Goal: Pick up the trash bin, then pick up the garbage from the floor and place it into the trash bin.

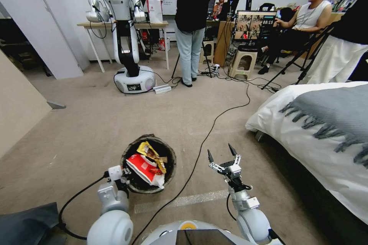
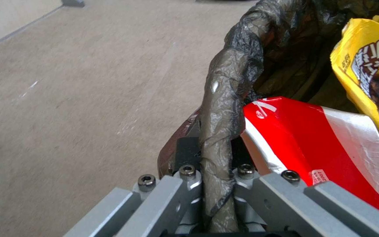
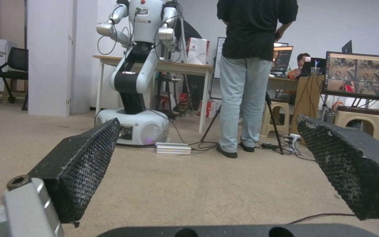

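Observation:
The trash bin (image 1: 171, 159), round with a dark bag liner over its rim, is low in the head view, left of centre. Garbage lies inside it: a red and white wrapper (image 1: 143, 169) and a yellow wrapper (image 1: 150, 153). My left gripper (image 1: 124, 173) is shut on the bin's near rim. In the left wrist view the lined rim (image 2: 224, 108) runs between the jaws, with the red wrapper (image 2: 312, 131) and yellow wrapper (image 2: 365, 62) just beyond. My right gripper (image 1: 222, 157) stands open above the carpet to the right of the bin, nothing between its black pads (image 3: 80, 168).
A black cable (image 1: 199, 157) crosses the carpet between bin and right gripper. A bed with white duvet and grey throw (image 1: 326, 122) fills the right. Another robot (image 1: 128, 26) stands ahead by a table, with people, stools, a tripod and a monitor behind. Dark sheeting (image 1: 27, 222) lies bottom left.

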